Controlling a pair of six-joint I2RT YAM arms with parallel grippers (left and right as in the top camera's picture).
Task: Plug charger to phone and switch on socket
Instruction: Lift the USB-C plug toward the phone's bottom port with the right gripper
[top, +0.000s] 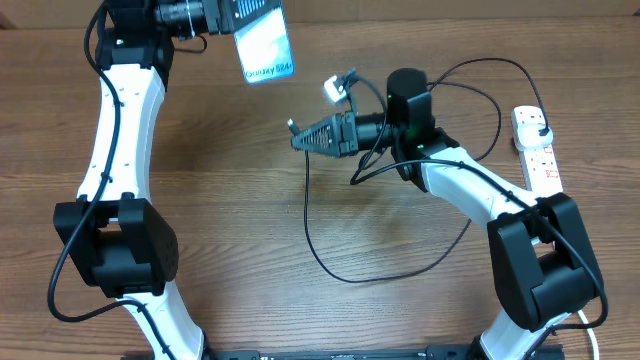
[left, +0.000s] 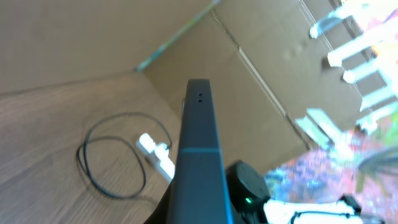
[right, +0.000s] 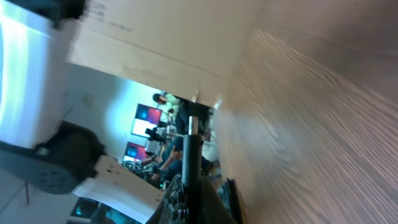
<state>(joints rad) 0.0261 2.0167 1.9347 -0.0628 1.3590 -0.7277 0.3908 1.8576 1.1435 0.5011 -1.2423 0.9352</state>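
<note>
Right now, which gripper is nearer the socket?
Right. The right gripper is mid-table, to the left of the socket, gripping the charger. The left gripper, holding the phone, is farther off at the far edge.

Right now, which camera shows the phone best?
The overhead view: the phone turns its lit screen to that camera, though only its lower part is in view. The left wrist view shows only its dark edge, end-on. In the right wrist view a bright blur at the left edge may be it; I cannot tell.
</note>
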